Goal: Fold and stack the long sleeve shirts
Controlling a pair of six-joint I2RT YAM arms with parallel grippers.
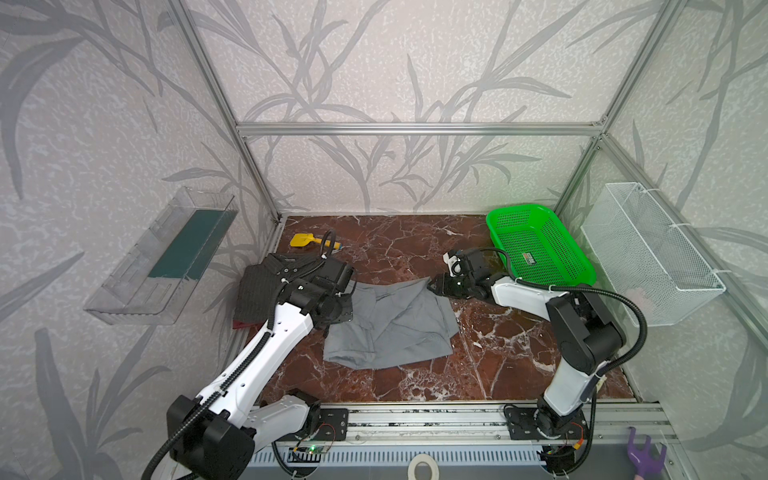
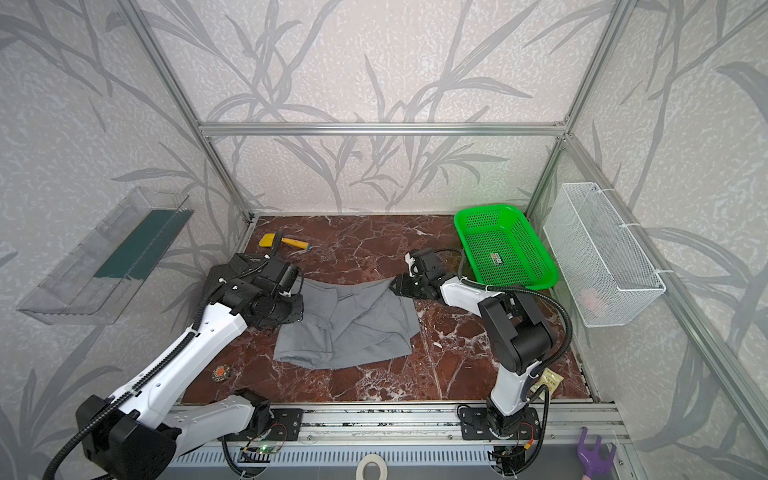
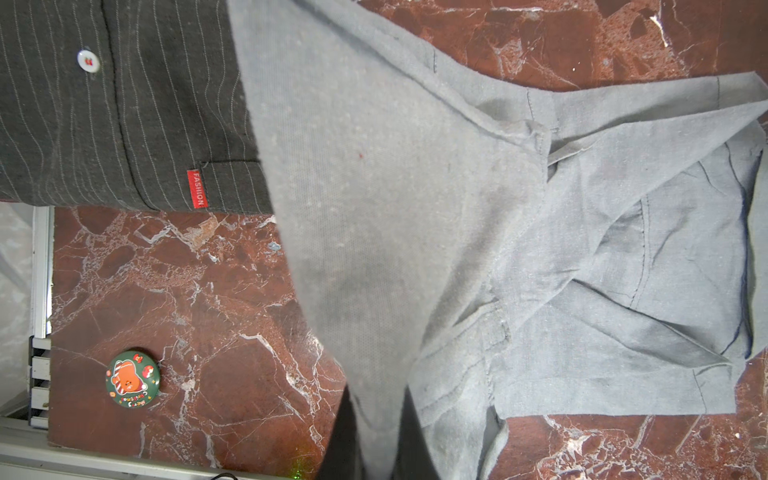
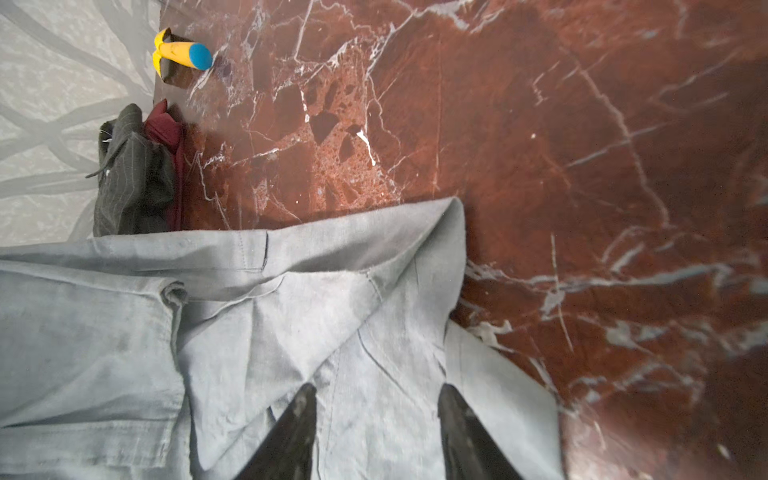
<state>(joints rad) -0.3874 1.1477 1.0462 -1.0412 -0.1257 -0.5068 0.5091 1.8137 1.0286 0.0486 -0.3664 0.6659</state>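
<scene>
Light-grey shirt (image 1: pixel 395 324): lies rumpled and part-folded in the middle of the tabletop (image 1: pixel 415 249), between the two arms.
Left gripper (image 3: pixel 375 399): fingers pressed together on the shirt's left edge. The cloth rises off the tabletop into them, I'd guess to keep that side taut for the fold.
Right gripper (image 4: pixel 378 390): fingers (image 4: pixel 297 432) stand apart over the shirt's far right corner. The cloth lies flat beneath them, not pinched.
Stack: the pinstriped shirt (image 1: pixel 257 291) sits folded at the left edge, just beside the grey one. It lies on the dark red garment (image 1: pixel 243 325), whose edge peeks out below. That looks like where the grey shirt belongs next.
Green basket (image 1: pixel 498 216): in the far right corner, holding only a small label, no shirt.
Wire basket (image 1: pixel 648 249): hung on the right wall, with something pale pink in the bottom, too faint to name.
Clear bin (image 1: pixel 166 257): on the left wall, with a dark green slab inside.
</scene>
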